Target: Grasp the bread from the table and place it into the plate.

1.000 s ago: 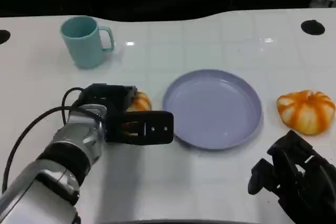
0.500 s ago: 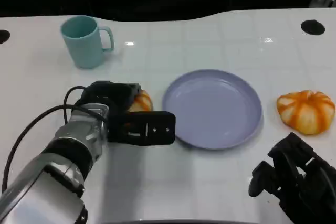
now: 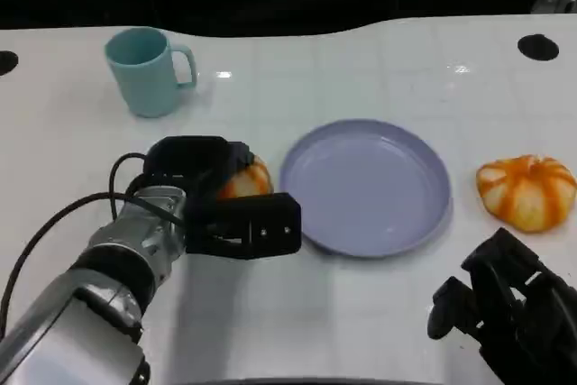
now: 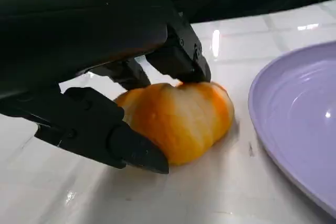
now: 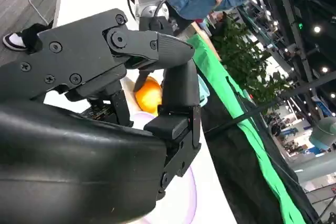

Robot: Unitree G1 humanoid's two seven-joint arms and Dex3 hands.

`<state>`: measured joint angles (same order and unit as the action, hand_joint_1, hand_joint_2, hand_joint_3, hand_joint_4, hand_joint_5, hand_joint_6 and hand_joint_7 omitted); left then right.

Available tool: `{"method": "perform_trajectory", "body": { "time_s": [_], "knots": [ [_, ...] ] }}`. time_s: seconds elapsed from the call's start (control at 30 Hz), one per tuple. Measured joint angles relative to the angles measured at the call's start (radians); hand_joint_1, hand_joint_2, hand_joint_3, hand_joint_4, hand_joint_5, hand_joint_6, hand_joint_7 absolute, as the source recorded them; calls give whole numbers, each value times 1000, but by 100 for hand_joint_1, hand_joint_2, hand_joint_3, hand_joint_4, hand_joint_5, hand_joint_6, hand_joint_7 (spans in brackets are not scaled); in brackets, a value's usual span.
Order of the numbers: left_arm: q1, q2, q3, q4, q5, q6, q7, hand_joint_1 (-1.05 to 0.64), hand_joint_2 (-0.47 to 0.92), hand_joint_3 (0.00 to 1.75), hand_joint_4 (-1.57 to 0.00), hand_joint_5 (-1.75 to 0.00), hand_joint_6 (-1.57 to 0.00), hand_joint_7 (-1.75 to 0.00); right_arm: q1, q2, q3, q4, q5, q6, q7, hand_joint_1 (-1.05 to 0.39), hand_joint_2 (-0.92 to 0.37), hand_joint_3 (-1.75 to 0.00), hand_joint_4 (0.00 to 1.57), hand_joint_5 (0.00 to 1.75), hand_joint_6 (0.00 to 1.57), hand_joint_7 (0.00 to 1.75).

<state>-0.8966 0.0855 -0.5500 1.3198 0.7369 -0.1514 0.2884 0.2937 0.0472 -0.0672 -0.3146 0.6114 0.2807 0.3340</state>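
A small orange-and-cream bread [image 3: 249, 179] lies on the white table just left of the lilac plate [image 3: 365, 188]. My left hand [image 3: 219, 208] wraps around it. In the left wrist view, black fingers [image 4: 181, 59] press on the far side of the bread [image 4: 184, 119] and another finger [image 4: 123, 148] presses on its near side, with the bread still touching the table beside the plate [image 4: 299, 129]. My right hand [image 3: 509, 313] hangs at the near right edge, its fingers [image 5: 178, 93] curled in and holding nothing.
A second, larger bread [image 3: 526, 189] lies right of the plate. A teal mug [image 3: 146, 70] stands at the back left. A black cable [image 3: 54, 223] loops along my left forearm. People stand beyond the table in the right wrist view.
My left hand has closed tighter around the small bread, nudging it slightly toward the plate. The right hand has stayed where it was.
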Motion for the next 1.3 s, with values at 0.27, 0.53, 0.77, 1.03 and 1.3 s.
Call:
{"method": "perform_trajectory", "body": {
  "time_s": [0.27,0.53,0.77,1.03,1.3],
  "knots": [
    [23,4,-11,9,9,-19,142,-21,92,19,-82,-175,-73,-104,-2,-2,-4,1,1,0,0,-52,-75,-53,66,175,52,155],
    [23,5,11,13,-9,-19,170,-21,92,16,-87,-175,-69,-131,-2,-3,-4,1,1,0,0,-52,-76,-54,66,175,53,156],
    [21,6,84,11,-73,-15,230,-13,90,21,-89,-175,-60,-174,-2,-3,-4,1,1,0,0,-52,-75,-53,66,175,53,156],
    [11,8,128,-1,-108,-42,281,-14,90,29,-91,-175,-64,-175,-3,-3,-4,3,0,0,0,-52,-76,-53,65,175,52,155],
    [-20,8,154,-22,-135,-154,258,-15,69,66,-87,-175,-66,-175,-3,-3,-2,3,-1,0,0,-53,-76,-52,66,175,53,156]
  ]
}}
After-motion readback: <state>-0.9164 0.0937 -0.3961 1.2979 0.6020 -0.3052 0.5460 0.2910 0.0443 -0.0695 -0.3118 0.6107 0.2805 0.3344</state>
